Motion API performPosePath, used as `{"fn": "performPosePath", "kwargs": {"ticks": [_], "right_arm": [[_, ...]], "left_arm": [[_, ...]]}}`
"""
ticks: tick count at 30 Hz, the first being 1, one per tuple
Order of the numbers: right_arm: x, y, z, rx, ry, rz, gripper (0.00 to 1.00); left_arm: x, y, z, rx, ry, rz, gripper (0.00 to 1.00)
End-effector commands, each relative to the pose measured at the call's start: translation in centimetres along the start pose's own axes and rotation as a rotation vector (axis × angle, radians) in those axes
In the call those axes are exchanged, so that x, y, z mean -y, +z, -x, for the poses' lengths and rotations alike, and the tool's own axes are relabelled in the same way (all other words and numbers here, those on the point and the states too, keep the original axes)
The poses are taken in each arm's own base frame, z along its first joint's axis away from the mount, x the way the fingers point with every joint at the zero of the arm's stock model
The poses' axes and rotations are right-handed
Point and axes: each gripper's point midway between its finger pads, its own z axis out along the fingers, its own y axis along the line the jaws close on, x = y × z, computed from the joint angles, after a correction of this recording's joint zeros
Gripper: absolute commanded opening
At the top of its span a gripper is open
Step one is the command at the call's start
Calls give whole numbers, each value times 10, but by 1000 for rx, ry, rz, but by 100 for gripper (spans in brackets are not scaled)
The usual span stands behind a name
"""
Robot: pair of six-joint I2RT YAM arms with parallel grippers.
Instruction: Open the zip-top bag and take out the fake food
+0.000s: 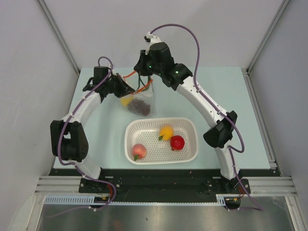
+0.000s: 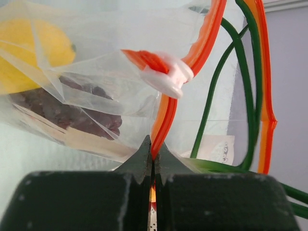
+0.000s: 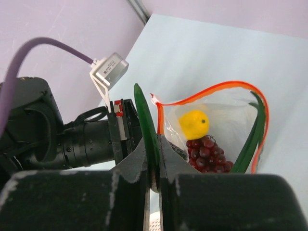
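The zip-top bag (image 1: 139,102) hangs open between both grippers at the table's back. My left gripper (image 1: 127,89) is shut on its red-orange zip strip (image 2: 163,120), just below the white slider (image 2: 169,75). My right gripper (image 1: 144,73) is shut on a green onion stalk (image 3: 146,120) that sticks out of the bag's mouth. A yellow piece (image 3: 194,123) and dark purple grapes (image 3: 208,152) lie inside the bag (image 3: 231,115). An orange fruit (image 1: 166,132), a red round fruit (image 1: 177,142) and a pink peach (image 1: 139,151) lie in the basket.
The white perforated basket (image 1: 192,126) stands in front of the bag, near the table's front edge. The left arm's wrist (image 3: 67,142) is close beside my right fingers. Grey walls enclose the table on three sides.
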Motion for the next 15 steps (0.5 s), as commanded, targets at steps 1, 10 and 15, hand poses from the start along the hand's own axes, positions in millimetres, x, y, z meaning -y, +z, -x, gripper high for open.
{"fn": "performPosePath", "kwargs": {"ticks": [1,10,15], "right_arm": [[-36,-75,102,270,-18,74,0],[16,-94,118,327,51,-36,0],[8,-117,136,377,64,26,0]], "left_arm": [[1,-5,6,19,17,-3,0],[-4,-7,2,16,16,5,0],[-7,-9,3,20,16,9,0]]}}
